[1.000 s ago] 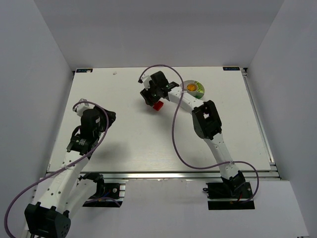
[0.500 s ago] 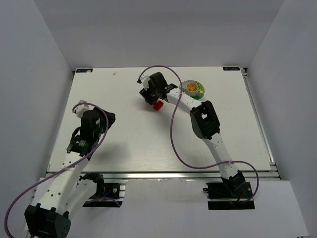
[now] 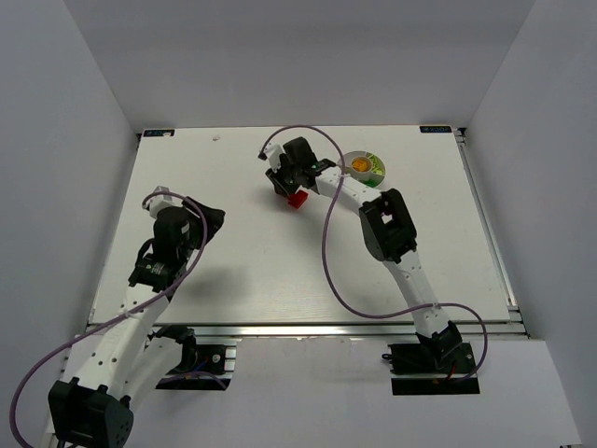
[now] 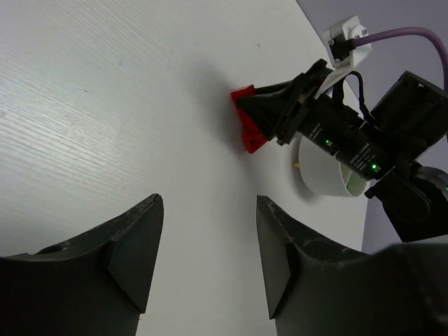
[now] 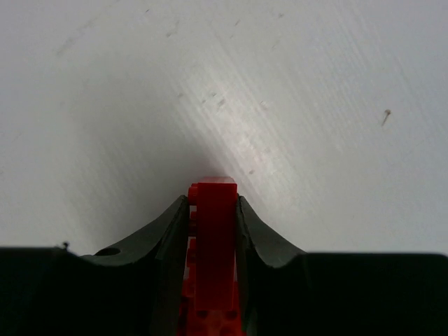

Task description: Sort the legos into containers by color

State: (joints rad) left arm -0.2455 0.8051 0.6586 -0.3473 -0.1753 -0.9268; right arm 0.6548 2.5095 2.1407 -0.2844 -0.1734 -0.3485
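- Right pincer [image 5: 213,201]: fingers pressed against both sides of a red lego [image 5: 213,245], which fills the gap between them. The grip is firm as far as the wrist view shows.
- Red lego: sits at the far middle of the white worktop [image 3: 242,271], left of the dish [image 3: 345,161] and apart from it. Its lower end is at or just above the surface; I cannot tell which.
- Left pincer [image 4: 206,234]: fingers spread well apart with nothing between them. It hangs over the bare left part of the worktop, well apart from the lego, and faces towards it.
- Dish: round, white, low-walled, near the far right of the worktop, just beside the right arm's forearm.
- Dish contents: orange pieces [image 3: 360,165] in the centre compartment and green pieces [image 3: 376,169] in a wedge on its right side. They are too small to count.
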